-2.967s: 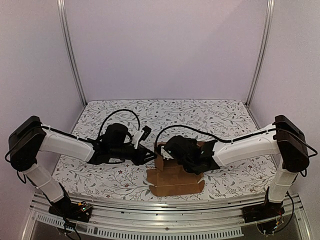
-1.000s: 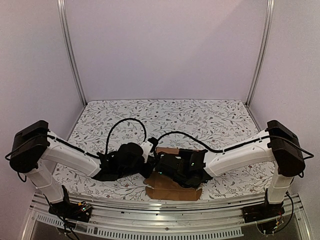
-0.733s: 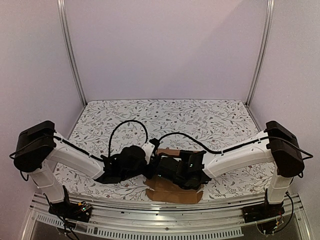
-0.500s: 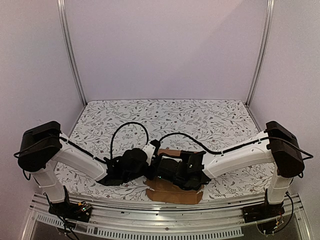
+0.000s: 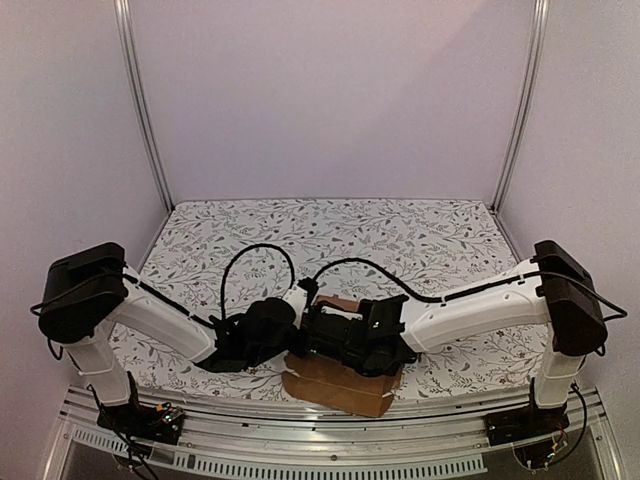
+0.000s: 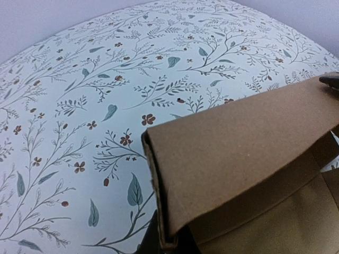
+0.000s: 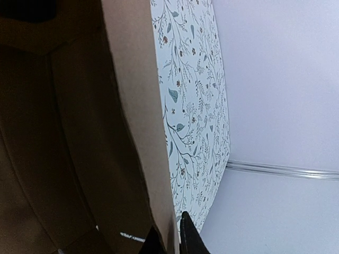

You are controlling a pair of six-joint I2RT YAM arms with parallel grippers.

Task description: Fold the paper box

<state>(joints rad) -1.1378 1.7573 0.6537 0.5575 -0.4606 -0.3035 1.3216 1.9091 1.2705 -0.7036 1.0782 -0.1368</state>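
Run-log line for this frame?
paper box: partly folded | left gripper: shut on paper box | right gripper: opening, letting go of paper box

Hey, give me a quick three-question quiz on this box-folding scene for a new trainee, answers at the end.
1. Multiple choice: the paper box is A) at the near edge of the table; B) against the far wall; C) on the floor.
2. True or false: the left gripper hangs open, away from the cardboard.
3. Fill in: the right gripper is opening around an edge of the ____.
Key: 1 A; 2 false; 3 paper box.
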